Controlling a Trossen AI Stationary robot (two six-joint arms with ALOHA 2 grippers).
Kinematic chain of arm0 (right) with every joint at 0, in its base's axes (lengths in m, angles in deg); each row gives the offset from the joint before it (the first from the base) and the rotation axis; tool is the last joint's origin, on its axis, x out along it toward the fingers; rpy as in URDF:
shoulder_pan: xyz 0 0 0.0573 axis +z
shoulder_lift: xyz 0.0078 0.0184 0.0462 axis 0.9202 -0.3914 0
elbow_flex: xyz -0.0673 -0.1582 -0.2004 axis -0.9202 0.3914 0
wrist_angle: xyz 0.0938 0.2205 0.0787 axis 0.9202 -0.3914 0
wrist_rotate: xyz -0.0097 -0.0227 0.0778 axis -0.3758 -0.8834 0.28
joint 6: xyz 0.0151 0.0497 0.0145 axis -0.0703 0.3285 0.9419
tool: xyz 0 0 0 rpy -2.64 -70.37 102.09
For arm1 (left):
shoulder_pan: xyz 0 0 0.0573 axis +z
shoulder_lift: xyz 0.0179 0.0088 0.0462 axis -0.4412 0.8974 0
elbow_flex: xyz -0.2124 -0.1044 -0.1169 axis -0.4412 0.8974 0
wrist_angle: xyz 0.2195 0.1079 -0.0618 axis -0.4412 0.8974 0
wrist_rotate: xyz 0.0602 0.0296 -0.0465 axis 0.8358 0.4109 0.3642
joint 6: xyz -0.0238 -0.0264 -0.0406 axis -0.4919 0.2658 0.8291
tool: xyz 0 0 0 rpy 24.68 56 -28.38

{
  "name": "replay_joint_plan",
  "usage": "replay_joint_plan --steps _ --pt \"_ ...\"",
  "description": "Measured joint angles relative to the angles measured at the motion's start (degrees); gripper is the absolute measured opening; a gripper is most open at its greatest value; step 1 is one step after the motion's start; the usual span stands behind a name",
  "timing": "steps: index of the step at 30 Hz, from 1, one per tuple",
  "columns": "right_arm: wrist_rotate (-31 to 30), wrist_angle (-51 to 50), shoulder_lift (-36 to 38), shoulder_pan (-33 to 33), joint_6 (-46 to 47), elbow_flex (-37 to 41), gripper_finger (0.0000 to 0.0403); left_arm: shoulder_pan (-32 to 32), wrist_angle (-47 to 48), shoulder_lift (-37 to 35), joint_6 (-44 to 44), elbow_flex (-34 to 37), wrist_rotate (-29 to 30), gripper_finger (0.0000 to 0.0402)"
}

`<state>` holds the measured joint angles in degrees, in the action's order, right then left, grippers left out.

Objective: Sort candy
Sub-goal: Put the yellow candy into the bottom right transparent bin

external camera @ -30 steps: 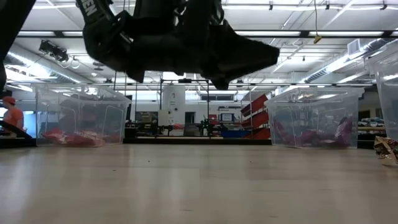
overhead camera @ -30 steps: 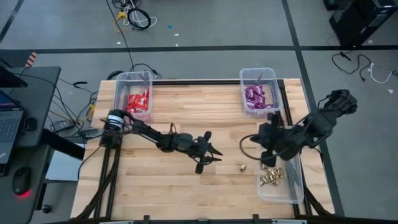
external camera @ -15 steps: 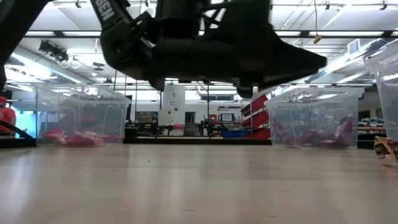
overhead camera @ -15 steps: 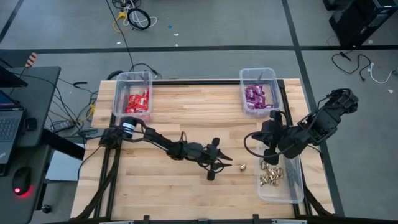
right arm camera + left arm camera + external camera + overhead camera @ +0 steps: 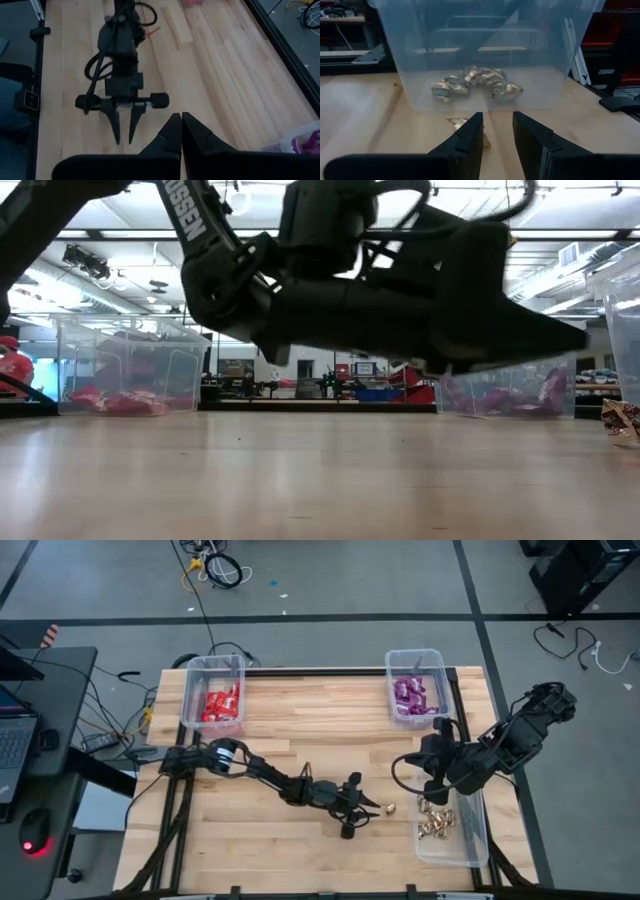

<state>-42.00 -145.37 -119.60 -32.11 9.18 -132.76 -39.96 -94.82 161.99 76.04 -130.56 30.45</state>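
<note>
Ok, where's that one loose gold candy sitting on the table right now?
In the high view the loose gold candy lies on bare wood right of centre, between the left hand and the bin of gold pieces.

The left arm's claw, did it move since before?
Yes. In the high view the left gripper has slid across the table toward the loose gold candy and the bin of gold candy, away from the red bin.

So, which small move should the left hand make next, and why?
Probably move forward a little and lower over the loose gold candy, then close. The left hand is open, empty and close beside that piece, the only one on the table outside the bins. The right hand waits shut, near the bin of gold candy.
</note>
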Motion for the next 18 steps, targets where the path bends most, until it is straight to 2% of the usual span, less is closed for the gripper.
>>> replay_joint_plan --steps 5,9,13,18 --pt "-0.01 0.0 0.0 0.01 0.0 0.0 0.0 -0.88 0.16 2.57 1.54 -2.72 1.25 0.011" --pt "-0.04 0.02 0.0 0.0 -0.06 0.0 0.0 -0.89 1.44 2.66 1.59 -3.05 5.68 0.0114" --pt "-0.15 0.02 0.0 0.0 -0.62 0.0 0.0 -0.82 1.76 2.66 3.06 -3.03 6.1 0.0127" --pt "-0.19 0.04 0.0 0.0 -1.15 0.0 0.0 -0.89 6.9 2.64 9.36 -4.42 6.64 0.014"
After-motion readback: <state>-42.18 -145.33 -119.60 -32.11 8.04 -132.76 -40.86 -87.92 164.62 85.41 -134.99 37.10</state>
